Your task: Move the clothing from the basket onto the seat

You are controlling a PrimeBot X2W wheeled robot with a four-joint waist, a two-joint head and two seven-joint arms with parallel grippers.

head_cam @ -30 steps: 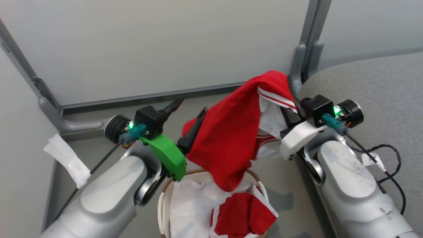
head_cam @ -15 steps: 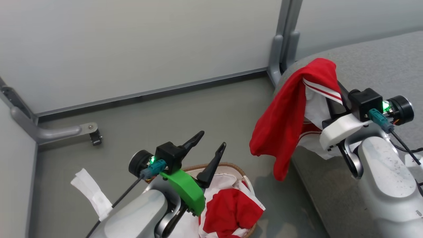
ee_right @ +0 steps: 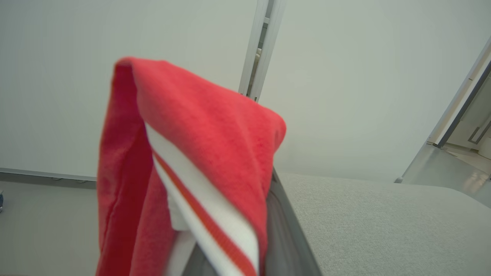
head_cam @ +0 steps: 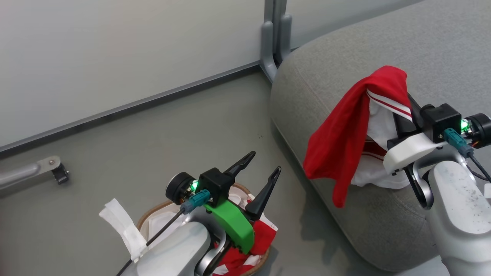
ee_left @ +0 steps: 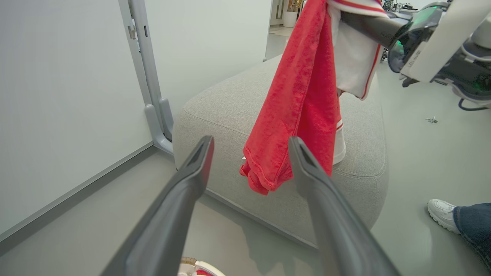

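Swinging toward the sofa over the last second, the robot has carried the whole head view with it, and the lifted garment that hung above the basket now hangs against the seat. Right pincer point(head_cam: 409, 109), at the right of the head view, has its 2 dark fingers closed together, with the thin red sports garment with white panels and striped trim point(head_cam: 345, 130) draped over their tips and hanging from them. That garment drops in front of the rounded corner of the large grey fabric sofa seat point(head_cam: 345, 50). Its white part lies close to the cushion top, but I cannot tell whether it rests there.

Left pincer point(head_cam: 264, 163), at the lower middle, stands wide open and empty, just above the oval white plastic basket with a brown woven rim point(head_cam: 151, 212) at the bottom edge. Inside that basket lies more red-and-white clothing point(head_cam: 264, 235), beside a plain white liner sheet point(head_cam: 159, 226).

Further out, grey floor point(head_cam: 153, 145) runs to the pale wall. At the lower right of the left wrist view a person's white shoe point(ee_left: 441, 209) stands on it.

By my reading, 1 garment is nearly delivered but not yet released. At least 1 more piece waits in the basket, so the job looks no more than half done.
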